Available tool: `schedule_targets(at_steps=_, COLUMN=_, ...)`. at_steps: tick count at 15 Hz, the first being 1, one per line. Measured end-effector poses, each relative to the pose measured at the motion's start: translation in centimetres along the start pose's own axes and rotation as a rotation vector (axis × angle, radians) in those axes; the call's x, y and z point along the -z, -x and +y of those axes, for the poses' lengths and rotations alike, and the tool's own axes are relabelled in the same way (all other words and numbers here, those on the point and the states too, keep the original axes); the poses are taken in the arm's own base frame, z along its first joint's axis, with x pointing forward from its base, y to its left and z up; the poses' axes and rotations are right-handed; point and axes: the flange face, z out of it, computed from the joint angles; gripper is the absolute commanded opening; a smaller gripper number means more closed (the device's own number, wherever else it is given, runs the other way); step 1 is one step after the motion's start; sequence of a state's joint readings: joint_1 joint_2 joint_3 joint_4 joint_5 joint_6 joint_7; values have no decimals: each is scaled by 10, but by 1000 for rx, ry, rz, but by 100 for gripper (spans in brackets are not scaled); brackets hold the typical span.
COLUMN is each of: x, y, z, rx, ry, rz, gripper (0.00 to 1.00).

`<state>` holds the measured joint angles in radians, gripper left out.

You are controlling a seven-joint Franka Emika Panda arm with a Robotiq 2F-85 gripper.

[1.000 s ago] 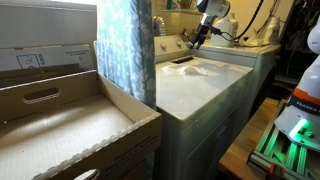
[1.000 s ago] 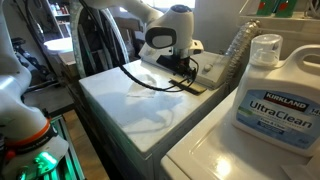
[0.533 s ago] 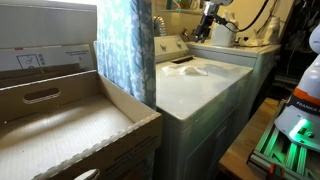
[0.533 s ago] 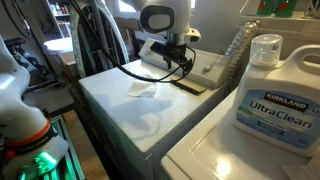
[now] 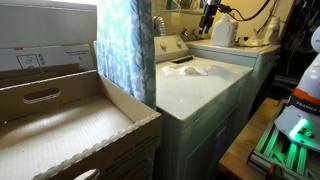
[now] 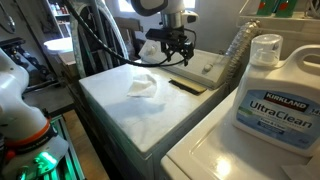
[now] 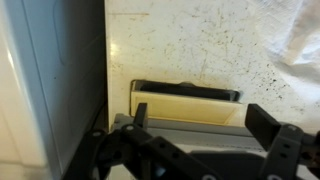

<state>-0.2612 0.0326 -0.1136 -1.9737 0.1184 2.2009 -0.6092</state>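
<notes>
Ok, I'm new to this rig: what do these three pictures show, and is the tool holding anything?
It is one robot arm ending in a two-fingered tool. Two cameras stand apart from the robot and see a white dryer top from different spots; the third rides on the wrist, looking down past the tool. On the dryer lies a crumpled white cloth beside a dark rectangular slot. A detergent jug stands on the neighbouring machine. The tool hangs open, holding nothing.
</notes>
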Motion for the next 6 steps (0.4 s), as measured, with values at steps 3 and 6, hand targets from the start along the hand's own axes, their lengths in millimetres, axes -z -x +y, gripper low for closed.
schedule_targets(at_steps=3, x=20, y=0, z=2, rx=46, ry=41, rz=53, gripper=100)
schedule_targets(at_steps=6, x=29, y=6, z=3, rx=78, ry=50, rz=69, gripper=100)
